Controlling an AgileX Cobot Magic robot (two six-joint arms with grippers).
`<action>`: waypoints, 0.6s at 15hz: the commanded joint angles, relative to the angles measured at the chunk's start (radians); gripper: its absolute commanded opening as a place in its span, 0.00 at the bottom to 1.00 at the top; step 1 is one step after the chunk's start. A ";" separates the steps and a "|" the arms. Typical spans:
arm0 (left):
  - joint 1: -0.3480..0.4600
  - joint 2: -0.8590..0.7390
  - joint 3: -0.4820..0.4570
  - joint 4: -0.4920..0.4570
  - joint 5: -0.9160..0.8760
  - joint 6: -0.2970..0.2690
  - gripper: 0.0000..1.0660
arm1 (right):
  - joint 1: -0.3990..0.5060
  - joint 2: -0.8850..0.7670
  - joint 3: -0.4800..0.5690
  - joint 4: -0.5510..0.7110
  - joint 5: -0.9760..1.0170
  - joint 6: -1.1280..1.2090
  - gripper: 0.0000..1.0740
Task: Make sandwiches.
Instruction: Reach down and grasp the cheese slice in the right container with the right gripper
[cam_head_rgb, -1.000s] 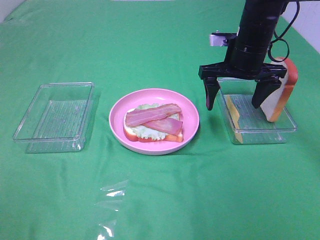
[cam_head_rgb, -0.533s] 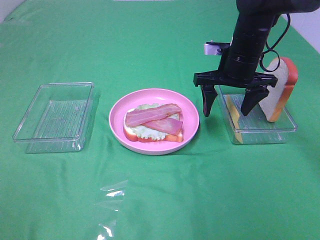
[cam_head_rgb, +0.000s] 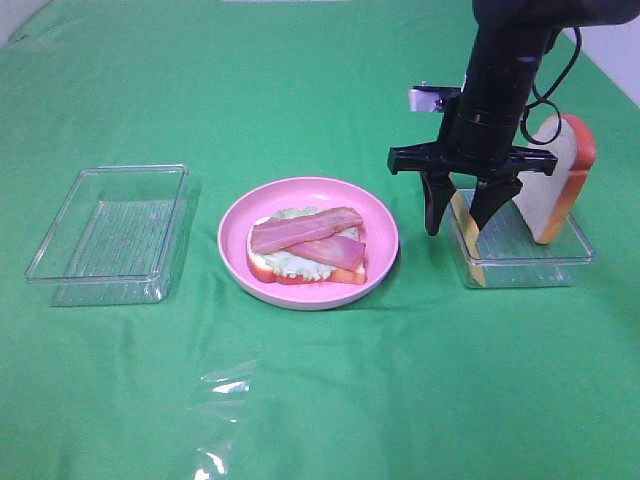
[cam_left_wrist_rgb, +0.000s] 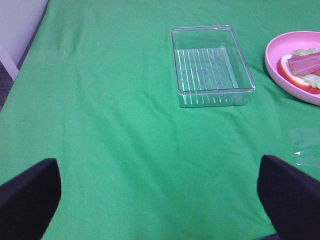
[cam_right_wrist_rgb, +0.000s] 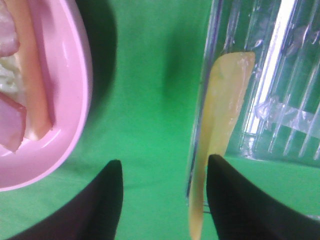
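Note:
A half-built sandwich (cam_head_rgb: 305, 245) lies on the pink plate (cam_head_rgb: 235, 215): a bread slice, lettuce and two bacon strips (cam_head_rgb: 305, 230). A yellow cheese slice (cam_head_rgb: 466, 235) stands on edge against the near-left wall of the right clear tray (cam_head_rgb: 530, 262). A second bread slice (cam_head_rgb: 555, 185) leans at the tray's far right. My right gripper (cam_head_rgb: 455, 228) points down with its jaws half shut, straddling that wall and the cheese (cam_right_wrist_rgb: 225, 110); one finger (cam_right_wrist_rgb: 107, 200) is outside the tray. My left gripper (cam_left_wrist_rgb: 160, 200) is wide open and empty above bare cloth.
An empty clear tray (cam_head_rgb: 110, 230) stands left of the plate and also shows in the left wrist view (cam_left_wrist_rgb: 210, 65). A crumpled scrap of clear film (cam_head_rgb: 225, 385) lies on the green cloth near the front. The plate's edge (cam_right_wrist_rgb: 70, 75) is close to the right gripper.
My right gripper has narrowed its jaws around the cheese. Nothing else has moved.

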 joint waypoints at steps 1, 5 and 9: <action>0.003 -0.020 0.003 -0.003 -0.016 -0.005 0.94 | -0.001 -0.001 0.004 -0.029 0.029 -0.003 0.48; 0.003 -0.020 0.003 -0.003 -0.016 -0.005 0.94 | -0.001 -0.001 0.004 -0.034 0.030 -0.003 0.40; 0.003 -0.020 0.003 -0.003 -0.016 -0.005 0.94 | -0.001 0.002 0.004 -0.061 0.033 0.001 0.12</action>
